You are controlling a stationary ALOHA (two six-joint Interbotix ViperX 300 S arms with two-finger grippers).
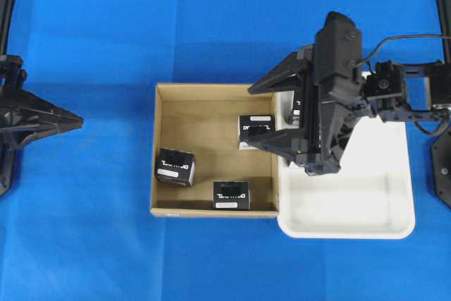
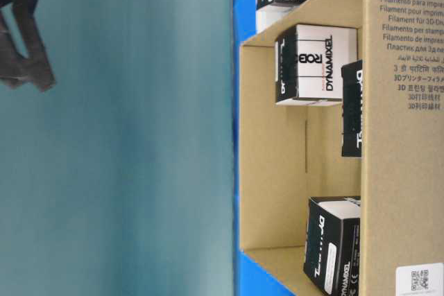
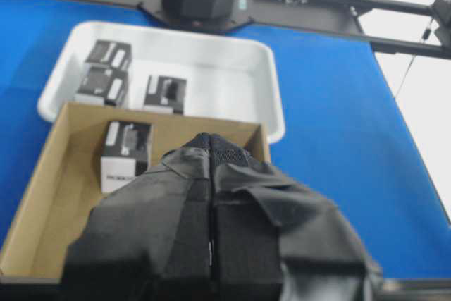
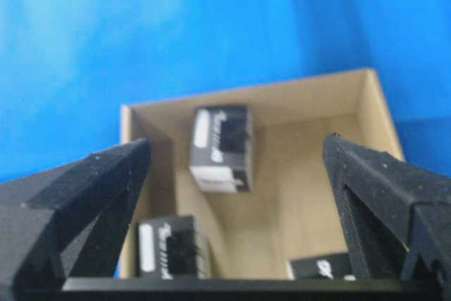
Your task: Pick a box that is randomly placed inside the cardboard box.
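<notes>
The brown cardboard box (image 1: 204,118) lies at mid-table and holds three black boxes: one near its right wall (image 1: 255,130), one at the left (image 1: 175,166), one by the front wall (image 1: 231,194). My right gripper (image 1: 249,118) hangs open above the box's right side, its fingers spread over the right-hand black box. In the right wrist view the gripper (image 4: 237,143) is wide open with nothing between its fingers, and the black boxes (image 4: 222,147) (image 4: 173,248) lie far below. My left gripper (image 1: 77,123) is shut and empty, left of the cardboard box.
A white plastic tray (image 1: 352,202) touches the cardboard box's right wall. The tray (image 3: 232,68) holds three more black cartons (image 3: 165,93) at its far end, under the right arm. Blue cloth covers the table around both.
</notes>
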